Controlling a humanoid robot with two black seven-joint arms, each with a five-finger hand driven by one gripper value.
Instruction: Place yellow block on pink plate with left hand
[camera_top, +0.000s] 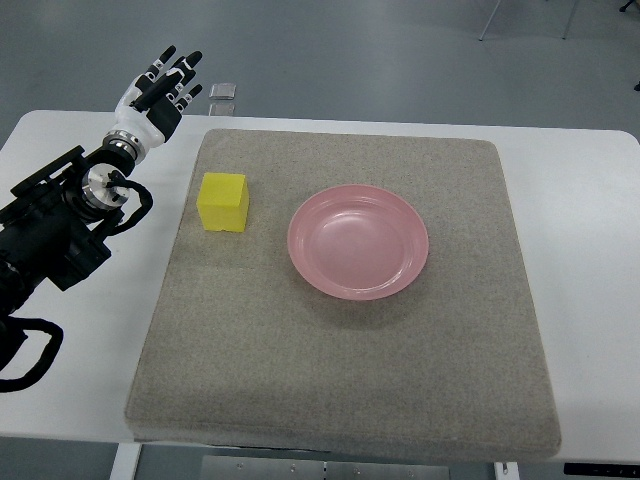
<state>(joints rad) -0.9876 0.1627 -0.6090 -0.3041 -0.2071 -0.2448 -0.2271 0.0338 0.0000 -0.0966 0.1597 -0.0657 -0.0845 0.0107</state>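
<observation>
Glossy round pink plate (358, 241) on coarse grey mat (340, 380); matte yellow block (223, 202) left of plate; left hand (160, 88) beyond mat corner, fingers (165, 58) extended, empty.

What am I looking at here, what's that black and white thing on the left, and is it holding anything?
This is one picture from a camera on a humanoid robot, looking steeply down at its work table. The black arm coming in from the left edge ends in a robot hand with black and white fingers. That is the robot's left hand. Its fingers are spread and it holds nothing. It sits over the table's far left corner. The right arm is not in the picture.

On the white table lies a grey mat. On the mat sit a yellow block and, to its right, an empty pink plate, apart from each other. The block is not yet on the plate.
</observation>
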